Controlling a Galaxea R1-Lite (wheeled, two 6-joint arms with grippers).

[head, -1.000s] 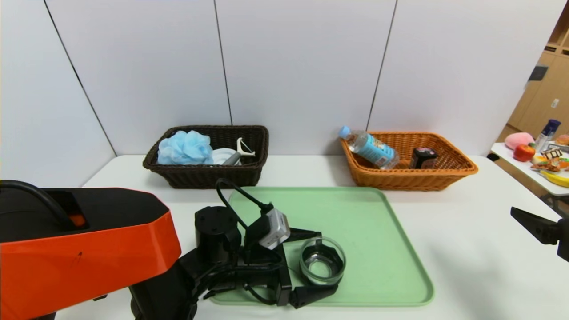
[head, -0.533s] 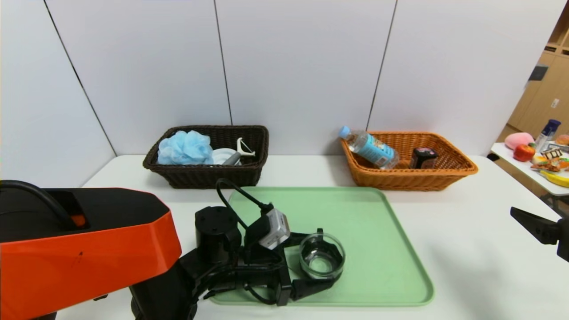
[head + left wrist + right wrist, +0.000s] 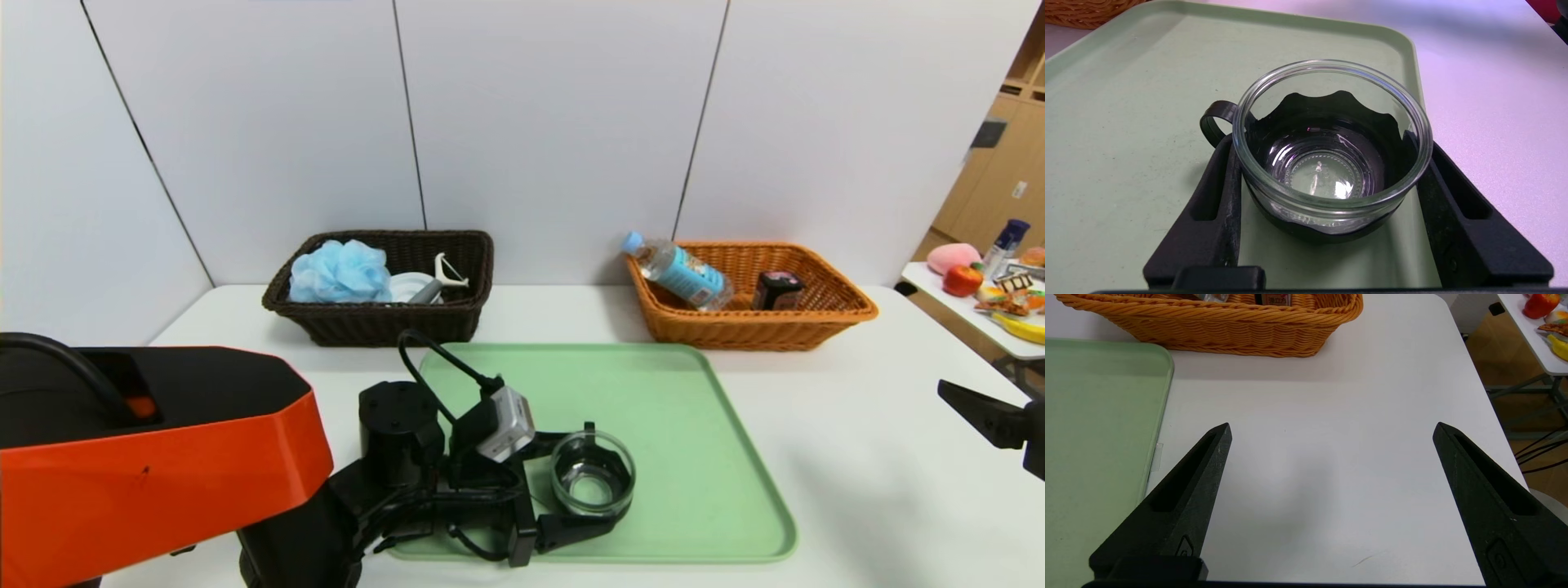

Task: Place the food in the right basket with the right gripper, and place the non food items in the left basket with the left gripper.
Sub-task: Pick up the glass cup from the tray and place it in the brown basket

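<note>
Glass cup (image 3: pixel 592 482) with the black band sits upright on the near-middle part of the green tray (image 3: pixel 694 425), last item outside the baskets as far as shows. Left tool (image 3: pixel 581 482) is down at the tray, one finger each side of the cup; in the left wrist view the fingers (image 3: pixel 1220 192) press against the black band on both sides of the cup (image 3: pixel 1331 151), so it reads as pinching the cup, cup apparently not lifted yet. Step in hand: grasp of the last non food item. Next move, my judgement: firm the grip, lift straight up clear of the tray rim, carry back and left to the dark brown basket (image 3: pixel 469 245), release above the blue pouf (image 3: pixel 339 271), white container and peeler (image 3: pixel 441 278) already inside. Glass is slick and round, could slip or twist if pinch is loose. Orange basket (image 3: pixel 824 322) already has the water bottle (image 3: pixel 678 272) and small black box (image 3: pixel 777 290). Right tool (image 3: pixel 1331 498) parked over bare tabletop (image 3: pixel 1331 416) at far right, fingers spread wide, holding nothing.
</note>
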